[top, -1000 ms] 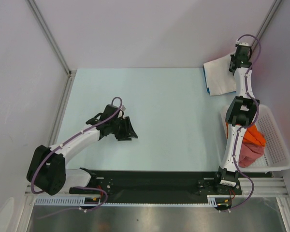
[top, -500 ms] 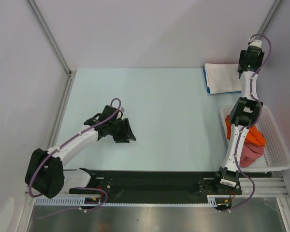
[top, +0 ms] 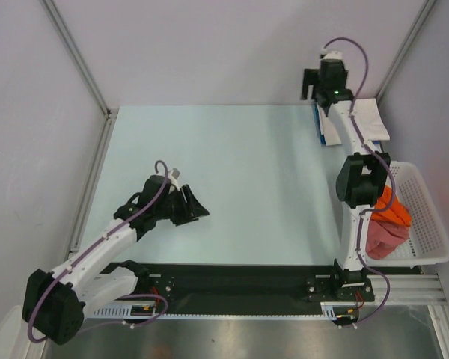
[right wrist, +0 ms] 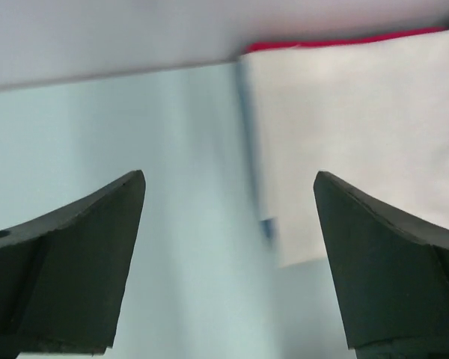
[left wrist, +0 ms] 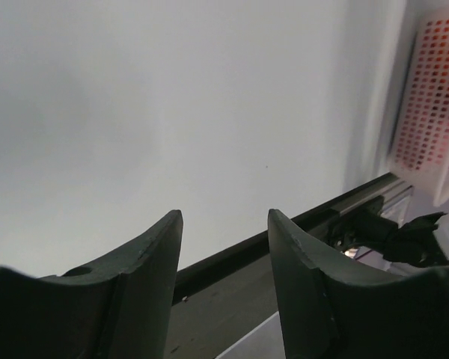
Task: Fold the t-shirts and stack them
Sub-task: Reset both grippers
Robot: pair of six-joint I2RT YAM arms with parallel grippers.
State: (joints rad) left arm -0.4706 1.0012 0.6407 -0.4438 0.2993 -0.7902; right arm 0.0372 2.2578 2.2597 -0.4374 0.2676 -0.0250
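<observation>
A folded white t-shirt [top: 355, 120] tops a stack at the table's back right, with a blue edge [top: 323, 134] showing under it. The right wrist view shows the white t-shirt [right wrist: 359, 127], a red edge [right wrist: 344, 41] behind it and a bit of blue [right wrist: 266, 226]. My right gripper [top: 318, 88] [right wrist: 228, 177] hangs open just left of the stack, holding nothing. Orange [top: 393, 209] and pinkish-red [top: 382, 238] t-shirts lie in the basket. My left gripper [top: 197, 209] [left wrist: 224, 217] is open and empty over the bare table, left of centre.
A white lattice basket [top: 426, 224] [left wrist: 434, 90] sits at the right edge of the table. The black base rail [top: 239, 280] [left wrist: 284, 232] runs along the near edge. Metal frame posts [top: 78, 63] and walls close in the back and sides.
My right gripper opened, let go of the white t-shirt and swung left off the stack. The left arm drew back a little toward the near left, its jaws slightly wider.
</observation>
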